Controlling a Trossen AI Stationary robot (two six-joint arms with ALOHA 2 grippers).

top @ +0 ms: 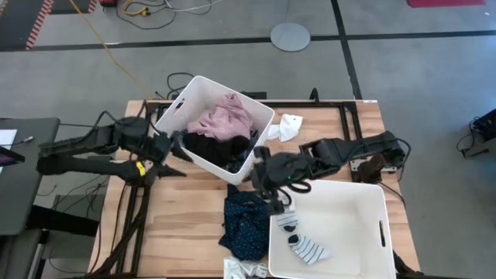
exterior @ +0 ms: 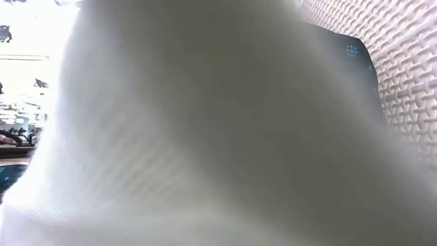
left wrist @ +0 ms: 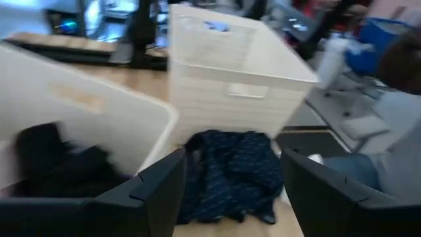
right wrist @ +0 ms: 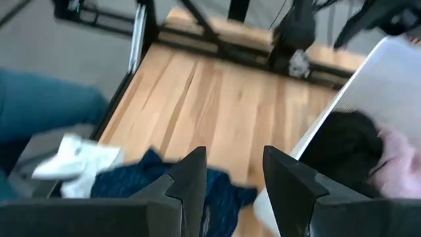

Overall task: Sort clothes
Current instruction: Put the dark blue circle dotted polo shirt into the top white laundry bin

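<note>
The clothes are split among two bins and the wooden surface (top: 186, 209): a pink garment (top: 225, 120) lies on top of a black garment (top: 208, 146) in the tilted bin (top: 203, 87) near the middle, striped socks (top: 304, 243) lie in the lower bin (top: 364, 194) on the right, a navy dotted garment (top: 246, 221) is heaped on the surface just beside that lower bin, a small white sock (top: 288, 126) lies on the surface beyond the tilted bin, and another pale piece (top: 244, 270) sits at the near edge. The right claw (top: 277, 203) hangs over the seam between the navy heap and the lower bin's rim; in its wrist view the fingers (right wrist: 191, 181) stand spread with nothing between them, the navy fabric showing just past them. The left claw (top: 172, 149) sits at the tilted bin's outer wall, its fingers (left wrist: 161, 187) also spread and empty. The step in hand looks like a fresh pick, most likely the navy garment. The next move calls for lowering the left claw onto a raised fold of that heap, clear of the bin's wall, and pinching enough cloth that it lifts whole rather than trailing. The low view is blocked by pale fabric close to the lens. No brand, label or legible writing shows anywhere.
</note>
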